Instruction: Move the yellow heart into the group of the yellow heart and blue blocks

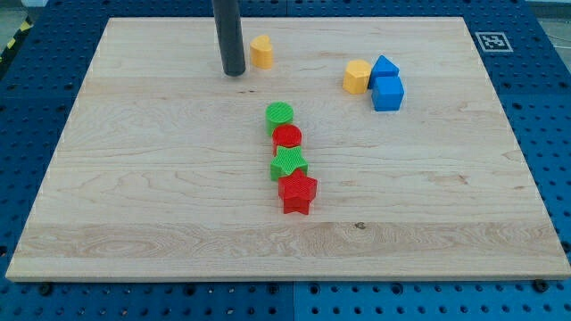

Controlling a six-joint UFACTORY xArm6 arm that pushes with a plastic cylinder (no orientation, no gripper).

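A yellow heart block (pixel 261 52) sits near the view's top, left of centre. My tip (pixel 234 73) stands on the board just to the left of it, a small gap apart. At the upper right a yellow hexagon block (pixel 357 77) touches two blue blocks: a blue pointed block (pixel 384 68) and a blue cube (pixel 388 93) below it. The yellow heart lies well to the left of that group.
A column of blocks runs down the board's middle: green round block (pixel 279 116), red round block (pixel 287 137), green star (pixel 288 163), red star (pixel 297 192). The wooden board (pixel 134 205) lies on a blue pegged table. A marker tag (pixel 492 40) sits at the top right corner.
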